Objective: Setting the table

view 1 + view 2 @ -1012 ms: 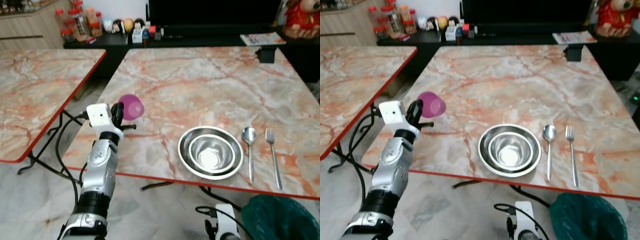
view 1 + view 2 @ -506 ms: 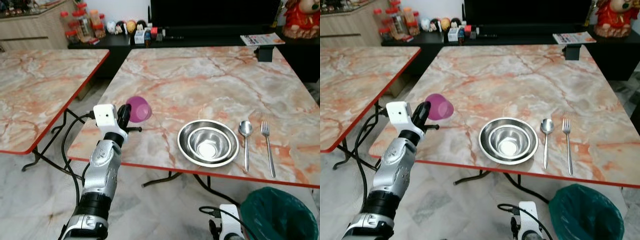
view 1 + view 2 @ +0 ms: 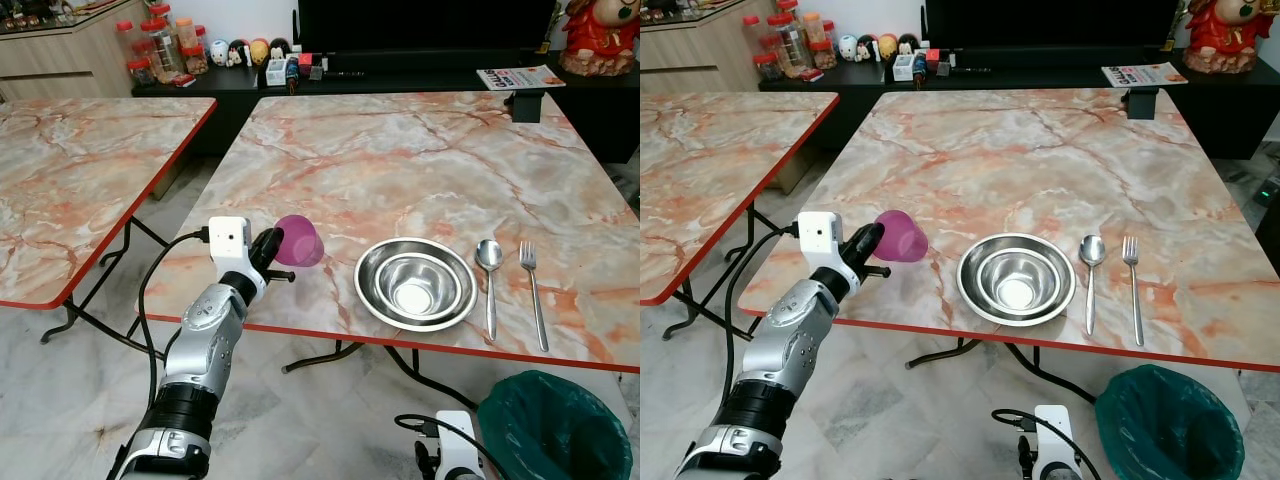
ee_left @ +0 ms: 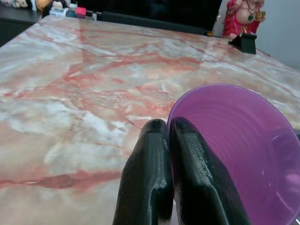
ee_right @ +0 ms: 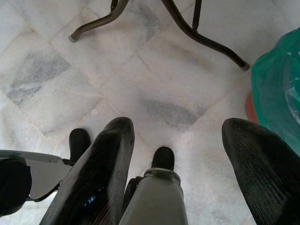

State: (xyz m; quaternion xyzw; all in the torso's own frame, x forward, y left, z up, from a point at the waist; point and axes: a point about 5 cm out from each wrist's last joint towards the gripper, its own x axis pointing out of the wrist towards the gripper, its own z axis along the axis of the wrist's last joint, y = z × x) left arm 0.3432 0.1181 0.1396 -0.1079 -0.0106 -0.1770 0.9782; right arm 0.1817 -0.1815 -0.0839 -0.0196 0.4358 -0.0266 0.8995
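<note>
My left gripper (image 3: 268, 251) is shut on the rim of a purple plastic cup (image 3: 299, 240), holding it tilted above the near left part of the marble table (image 3: 420, 150). In the left wrist view both black fingers (image 4: 159, 178) pinch the purple cup (image 4: 234, 145) wall. To the cup's right stand two nested steel bowls (image 3: 416, 284), then a spoon (image 3: 489, 270) and a fork (image 3: 533, 292). My right gripper (image 5: 178, 168) hangs open low over the floor.
A second marble table (image 3: 70, 160) stands to the left, with a gap between. A green bin (image 3: 555, 425) sits on the floor at the near right. Jars and small figures (image 3: 200, 50) line a dark shelf at the back. A magazine (image 3: 515, 76) lies at the far right.
The camera has shifted. My left gripper has carried the purple cup to the right, closer to the steel bowls. The right arm hangs as before.
</note>
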